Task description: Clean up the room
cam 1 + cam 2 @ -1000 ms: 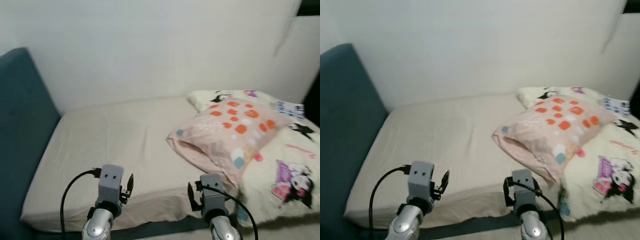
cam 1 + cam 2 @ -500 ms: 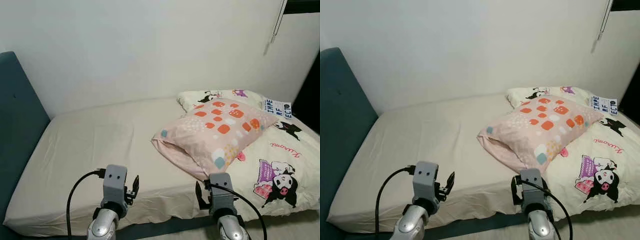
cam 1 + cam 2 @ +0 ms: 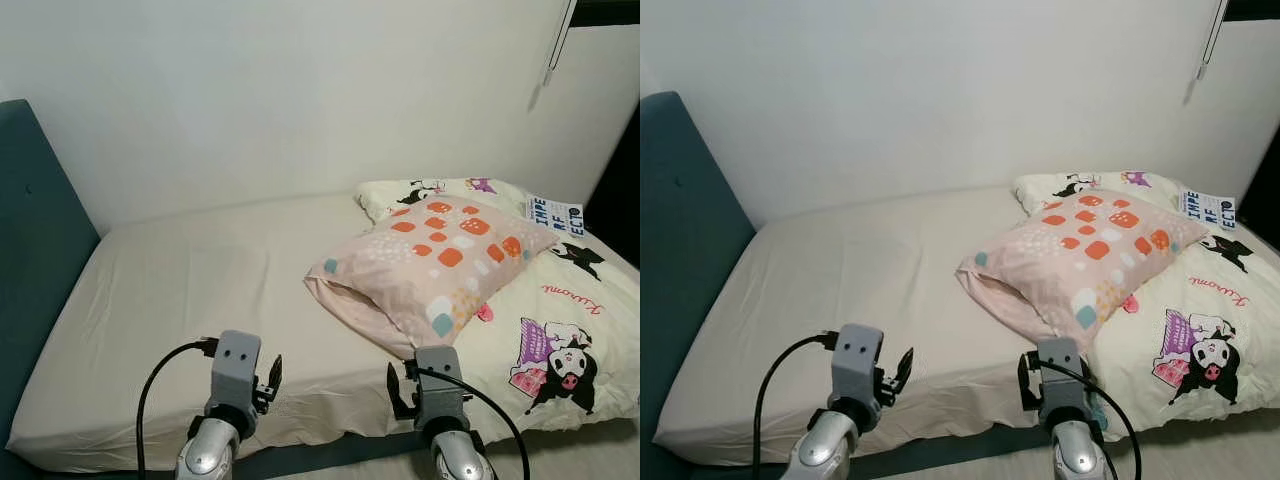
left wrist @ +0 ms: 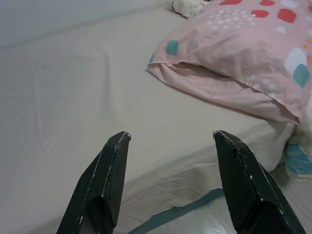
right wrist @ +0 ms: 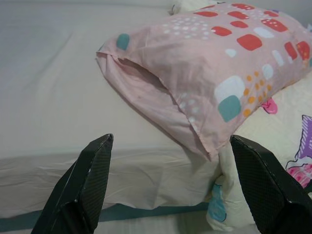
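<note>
A pink pillow (image 3: 430, 265) with orange, white and teal squares lies on the bed (image 3: 190, 290), partly on a cream cartoon-print blanket (image 3: 560, 330) at the right. Both arms are held low before the bed's near edge. My left gripper (image 4: 170, 139) is open, its fingers (image 4: 109, 180) spread over the bare beige sheet. My right gripper (image 5: 168, 146) is open too, and the pillow's open end (image 5: 146, 92) lies just beyond its fingers (image 5: 87, 180). Neither holds anything.
A teal headboard (image 3: 30, 230) rises at the left end of the bed. A white wall (image 3: 300, 90) runs behind. A cord (image 3: 555, 45) hangs at the upper right beside a dark opening. A blue-and-white printed patch (image 3: 552, 213) lies on the blanket's far side.
The camera swung between one second ago and half a second ago, so the whole scene shifted left; since then it has steadied. Both grippers stay open and low before the bed.
</note>
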`<state>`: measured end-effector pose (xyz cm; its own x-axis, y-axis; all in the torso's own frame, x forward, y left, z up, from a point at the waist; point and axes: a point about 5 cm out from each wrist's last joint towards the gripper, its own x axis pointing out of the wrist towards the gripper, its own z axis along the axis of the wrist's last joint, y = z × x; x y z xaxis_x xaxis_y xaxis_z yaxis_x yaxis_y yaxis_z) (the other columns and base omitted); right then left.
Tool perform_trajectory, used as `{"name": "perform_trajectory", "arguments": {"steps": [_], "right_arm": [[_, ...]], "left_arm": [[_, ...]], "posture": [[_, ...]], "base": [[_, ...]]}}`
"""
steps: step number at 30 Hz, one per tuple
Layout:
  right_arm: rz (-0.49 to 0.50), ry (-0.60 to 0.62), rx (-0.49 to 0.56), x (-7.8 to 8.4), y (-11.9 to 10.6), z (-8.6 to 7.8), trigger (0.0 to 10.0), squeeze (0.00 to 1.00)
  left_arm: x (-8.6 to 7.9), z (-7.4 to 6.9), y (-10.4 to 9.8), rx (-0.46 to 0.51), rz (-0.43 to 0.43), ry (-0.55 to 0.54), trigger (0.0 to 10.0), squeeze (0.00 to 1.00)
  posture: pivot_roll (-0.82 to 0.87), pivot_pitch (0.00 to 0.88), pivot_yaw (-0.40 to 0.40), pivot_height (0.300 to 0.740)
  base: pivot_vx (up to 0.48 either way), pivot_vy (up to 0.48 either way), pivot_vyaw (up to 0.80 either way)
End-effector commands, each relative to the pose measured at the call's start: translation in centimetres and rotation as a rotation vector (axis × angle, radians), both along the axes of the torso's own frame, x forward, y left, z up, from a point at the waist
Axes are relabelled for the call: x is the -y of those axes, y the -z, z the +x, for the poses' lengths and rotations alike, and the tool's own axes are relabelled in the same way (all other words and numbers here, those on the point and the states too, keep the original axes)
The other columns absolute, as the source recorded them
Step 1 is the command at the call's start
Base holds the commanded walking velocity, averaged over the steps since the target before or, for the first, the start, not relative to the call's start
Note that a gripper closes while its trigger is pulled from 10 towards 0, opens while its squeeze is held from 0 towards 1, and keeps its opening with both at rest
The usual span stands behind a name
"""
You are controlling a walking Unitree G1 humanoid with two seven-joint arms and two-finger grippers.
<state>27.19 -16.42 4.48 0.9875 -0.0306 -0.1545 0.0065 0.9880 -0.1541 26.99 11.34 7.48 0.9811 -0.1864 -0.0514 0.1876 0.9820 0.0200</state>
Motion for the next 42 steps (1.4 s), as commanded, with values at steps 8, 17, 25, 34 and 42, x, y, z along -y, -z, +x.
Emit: {"name": "perform_trajectory", "arguments": {"steps": [8,17,25,34,42], "right_arm": [[0.013,-0.007,-0.022,-0.27,0.27,-0.14,10.0,0.0],[0.013,-0.007,-0.023,-0.16,0.28,-0.21,10.0,0.0],[0.013,-0.008,-0.024,-0.14,0.27,-0.23,10.0,0.0],[0.011,-0.012,-0.028,-0.14,0.31,-0.26,10.0,0.0],[0.013,-0.017,-0.035,-0.33,0.41,-0.27,10.0,0.0]], "left_arm": [[-0.22,-0.36,-0.22,0.008,-0.042,-0.002,10.0,0.0],[-0.37,-0.47,-0.25,0.009,-0.055,-0.007,10.0,0.0],[-0.36,-0.58,-0.24,0.007,-0.057,-0.005,10.0,0.0],[-0.51,-0.64,-0.11,0.004,-0.048,-0.01,10.0,0.0],[-0.73,-0.96,0.25,-0.01,-0.041,-0.021,10.0,0.0]], "posture": [[-0.05,0.084,0.025,0.74],[-0.05,0.085,0.024,0.74],[-0.05,0.086,0.023,0.74],[-0.05,0.088,0.022,0.74],[-0.05,0.088,0.023,0.74]], "base": [[0.122,0.0,0.0],[0.424,0.0,0.0],[0.432,0.0,0.0],[0.36,0.0,0.0],[0.0,0.0,0.0]]}}
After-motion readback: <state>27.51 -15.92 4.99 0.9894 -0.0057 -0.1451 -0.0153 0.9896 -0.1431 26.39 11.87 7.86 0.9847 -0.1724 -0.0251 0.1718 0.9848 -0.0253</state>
